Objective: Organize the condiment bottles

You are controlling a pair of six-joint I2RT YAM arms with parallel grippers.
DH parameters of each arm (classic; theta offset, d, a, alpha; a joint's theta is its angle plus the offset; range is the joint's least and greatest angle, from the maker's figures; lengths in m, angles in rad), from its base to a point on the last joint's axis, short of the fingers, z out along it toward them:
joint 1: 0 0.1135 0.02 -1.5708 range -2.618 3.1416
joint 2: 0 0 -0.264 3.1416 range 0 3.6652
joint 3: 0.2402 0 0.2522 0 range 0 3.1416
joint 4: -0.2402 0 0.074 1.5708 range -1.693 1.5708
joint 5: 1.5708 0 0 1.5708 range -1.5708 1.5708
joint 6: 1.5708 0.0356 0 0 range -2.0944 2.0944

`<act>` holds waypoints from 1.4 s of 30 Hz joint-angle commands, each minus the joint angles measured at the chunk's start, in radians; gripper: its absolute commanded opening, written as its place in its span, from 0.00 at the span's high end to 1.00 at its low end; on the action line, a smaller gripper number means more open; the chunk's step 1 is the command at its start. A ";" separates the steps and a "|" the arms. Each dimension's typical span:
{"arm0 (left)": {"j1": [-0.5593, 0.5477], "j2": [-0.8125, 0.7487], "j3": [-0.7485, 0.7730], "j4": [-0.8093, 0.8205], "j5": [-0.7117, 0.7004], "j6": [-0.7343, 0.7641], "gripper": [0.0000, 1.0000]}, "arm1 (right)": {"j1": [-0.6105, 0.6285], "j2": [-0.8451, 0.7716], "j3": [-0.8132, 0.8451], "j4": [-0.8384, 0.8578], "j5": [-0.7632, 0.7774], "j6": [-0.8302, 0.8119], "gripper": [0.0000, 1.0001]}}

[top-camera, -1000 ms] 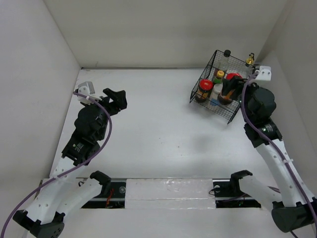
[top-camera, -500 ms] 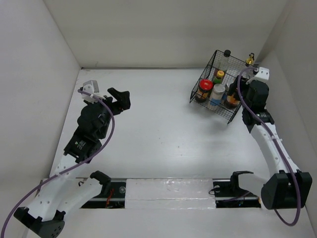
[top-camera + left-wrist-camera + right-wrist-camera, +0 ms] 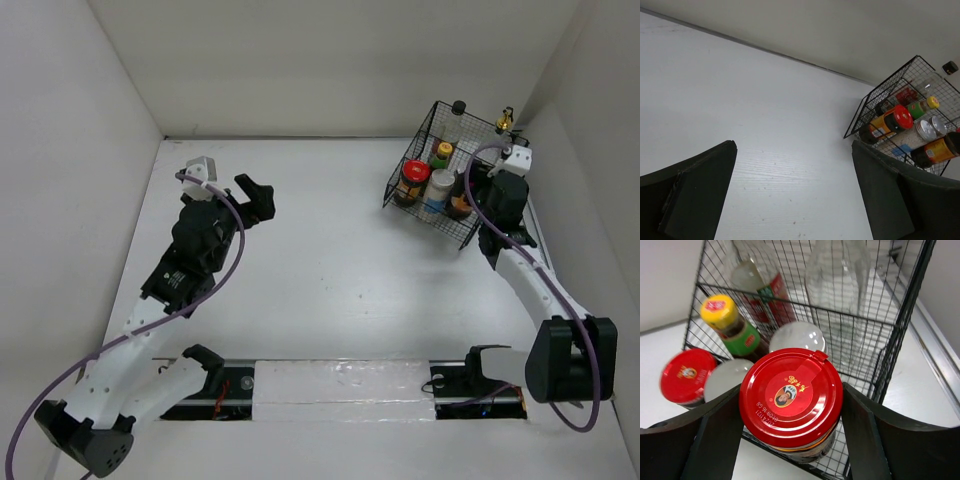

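Observation:
My right gripper (image 3: 791, 407) is shut on a red-lidded dark jar (image 3: 790, 392), one finger on each side, at the near right corner of the black wire basket (image 3: 905, 325). In the basket stand another red-lidded jar (image 3: 687, 376), a yellow-capped sauce bottle (image 3: 720, 310), two silver-lidded shakers (image 3: 797, 337), a clear glass bottle (image 3: 837, 275) and a red-labelled bottle (image 3: 760, 287). From above, the right gripper (image 3: 463, 195) sits at the basket's (image 3: 405, 200) right side. My left gripper (image 3: 257, 200) is open and holds nothing, far left of the basket (image 3: 865, 112), over bare table (image 3: 795, 195).
White walls close the table at the back, left and right. The basket stands in the far right corner, close to the right wall. A rail (image 3: 340, 385) with both arm bases runs along the near edge.
The left gripper has opened wide and its arm has moved slightly to the right. The right wrist has swung in with the jar, which now stands at the basket's near right corner.

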 commanded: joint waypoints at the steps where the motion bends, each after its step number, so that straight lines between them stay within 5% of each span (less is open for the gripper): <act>1: 0.004 0.011 0.025 0.043 0.030 0.022 0.04 | 0.014 -0.014 -0.002 0.225 0.043 0.011 0.52; 8: 0.004 0.021 0.025 0.043 0.041 0.022 0.01 | 0.043 -0.005 -0.053 0.243 0.120 0.011 0.52; 17: 0.004 0.021 0.025 0.034 0.070 0.022 0.01 | 0.077 0.029 -0.074 0.231 0.184 0.011 0.31; 23: 0.004 0.021 0.025 0.034 0.070 0.022 0.01 | 0.086 0.038 -0.056 0.199 0.184 0.020 0.29; 32: 0.004 0.021 0.025 0.034 0.070 0.022 0.01 | 0.086 0.007 -0.014 0.116 0.235 0.029 0.02; 42: 0.004 0.012 0.025 0.043 0.079 0.031 0.01 | 0.164 -0.181 0.052 0.044 0.134 0.020 0.00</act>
